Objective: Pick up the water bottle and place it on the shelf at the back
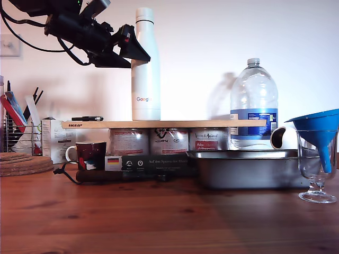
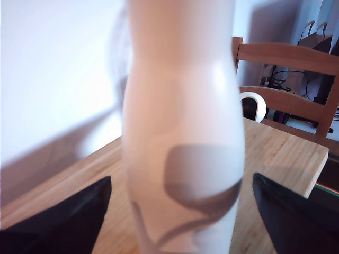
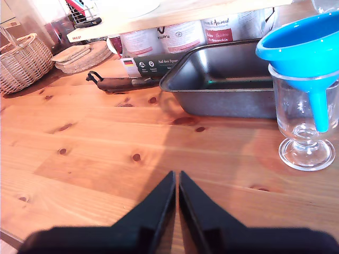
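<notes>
The white water bottle [image 1: 146, 79] with the "Google" logo stands upright on the light-wood shelf [image 1: 212, 123], toward the exterior view's left. My first gripper [image 1: 139, 52] reaches in from that view's upper left at the bottle's upper body. In the first wrist view the bottle [image 2: 183, 132] fills the space between my first gripper's [image 2: 183, 209] black fingers [image 2: 74, 217], and a small gap shows on each side, so it is open. My second gripper [image 3: 177, 182] hangs shut over bare wooden table with nothing in it.
Tins and a book hold up the plank. A large clear water jug [image 1: 254, 103] stands at the shelf's end on the exterior view's right. A grey metal tray [image 1: 243, 169], a glass with a blue funnel [image 1: 318, 140], a mug [image 1: 87, 154] and cork coasters [image 1: 24, 164] sit on the table.
</notes>
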Controlling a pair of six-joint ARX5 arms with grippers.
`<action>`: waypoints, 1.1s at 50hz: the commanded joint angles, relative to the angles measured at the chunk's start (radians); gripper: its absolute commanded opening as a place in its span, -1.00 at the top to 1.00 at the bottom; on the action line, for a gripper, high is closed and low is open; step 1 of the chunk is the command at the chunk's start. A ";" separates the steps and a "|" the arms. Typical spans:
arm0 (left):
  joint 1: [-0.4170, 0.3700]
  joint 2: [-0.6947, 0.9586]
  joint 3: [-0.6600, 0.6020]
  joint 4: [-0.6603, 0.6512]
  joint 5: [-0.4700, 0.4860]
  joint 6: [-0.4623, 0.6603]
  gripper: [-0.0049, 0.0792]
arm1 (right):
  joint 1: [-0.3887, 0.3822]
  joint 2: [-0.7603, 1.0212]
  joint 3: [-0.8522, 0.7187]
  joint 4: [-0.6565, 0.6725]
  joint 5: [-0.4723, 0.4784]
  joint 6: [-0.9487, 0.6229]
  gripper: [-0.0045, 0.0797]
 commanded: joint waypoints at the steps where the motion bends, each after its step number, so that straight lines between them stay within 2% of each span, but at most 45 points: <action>1: 0.005 -0.017 0.010 -0.005 0.005 0.008 -0.94 | 0.005 -0.006 -0.005 0.006 0.000 0.000 0.92; 26: 0.029 -0.035 0.010 -0.069 0.061 0.017 -0.94 | 0.005 -0.006 -0.005 0.006 0.000 0.000 0.92; 55: 0.054 -0.123 0.009 -0.177 0.060 0.053 -0.94 | 0.005 -0.006 -0.005 0.006 0.000 0.000 0.92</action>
